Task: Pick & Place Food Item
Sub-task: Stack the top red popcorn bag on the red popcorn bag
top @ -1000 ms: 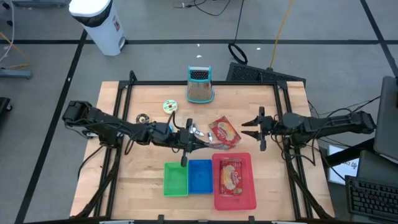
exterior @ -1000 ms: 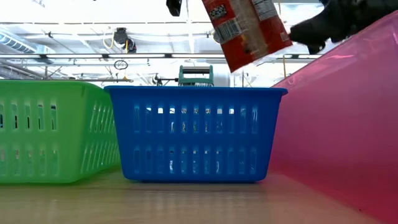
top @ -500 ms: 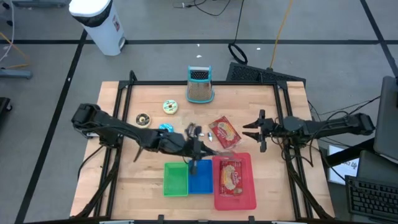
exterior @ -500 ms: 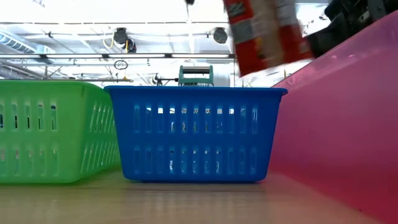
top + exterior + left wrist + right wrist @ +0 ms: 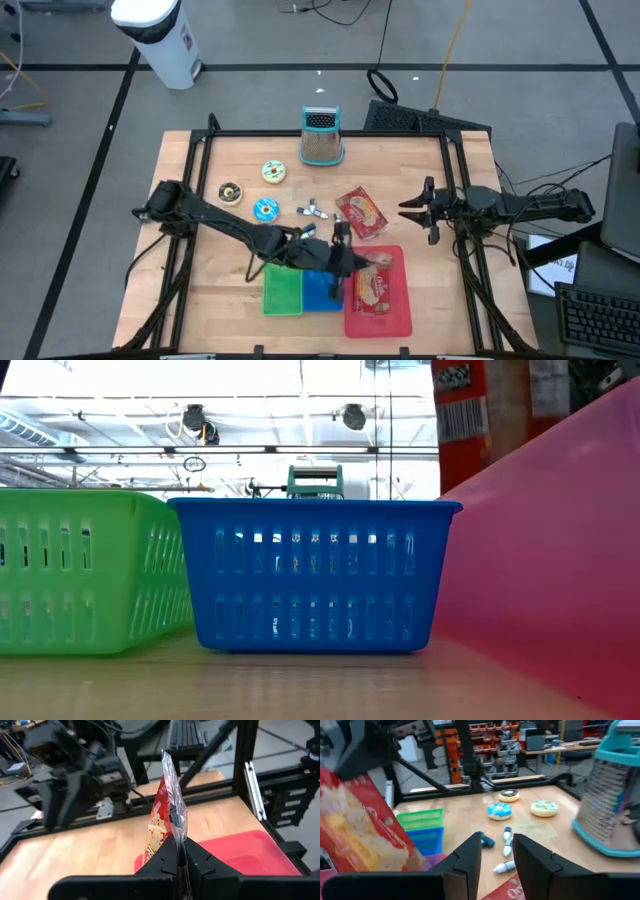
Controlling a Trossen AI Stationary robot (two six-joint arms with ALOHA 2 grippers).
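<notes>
My left gripper (image 5: 345,262) is shut on a red snack packet (image 5: 167,805) and holds it over the left rim of the red bin (image 5: 405,300). In the low view this packet (image 5: 470,410) shows at the top, above the bin's wall (image 5: 540,560). A second packet (image 5: 374,290) lies flat inside the bin. A third packet (image 5: 362,212) lies on the table beyond the bin. My right gripper (image 5: 420,212) waits open by the table's right edge, holding nothing. My left gripper pinches one edge of the packet (image 5: 176,834) between its two fingers (image 5: 197,862). The fingers come nearly level from the table's left. The packet stands on edge beyond the fingertips, lifted clear above the bin.
A green basket (image 5: 282,290) and a blue basket (image 5: 322,285) stand left of the red bin. Farther back are a grater (image 5: 321,137), three doughnuts (image 5: 265,209) and small bottles (image 5: 313,210). A black frame (image 5: 455,180) borders the table.
My left gripper has carried the packet toward the table's right and near edges, from beside the third packet to above the red bin's rim. The packet has turned more upright in the low view. My right gripper has drawn back a little toward the right edge.
</notes>
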